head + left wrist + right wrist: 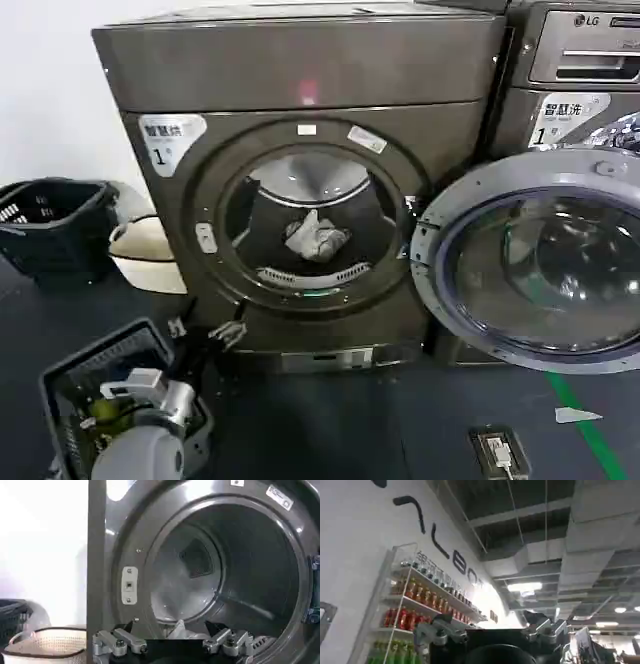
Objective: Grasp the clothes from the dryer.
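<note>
The dryer [300, 70] stands open, clothes [316, 240] alone mid-drum; the left end effector [212, 335] hovers below the rim, spread wide, empty.

Clothes [316, 240] inside dryer [300, 70] drum; open door [530, 265] right; baskets [50, 225] left.

A dark basket [45, 225] stands on the floor [330, 420] beside a cream basket [150, 255]. An LG machine [585, 60] stands at the right. Green tape [585, 425] crosses the floor. Shelves of bottles [427, 600] line a wall.
</note>
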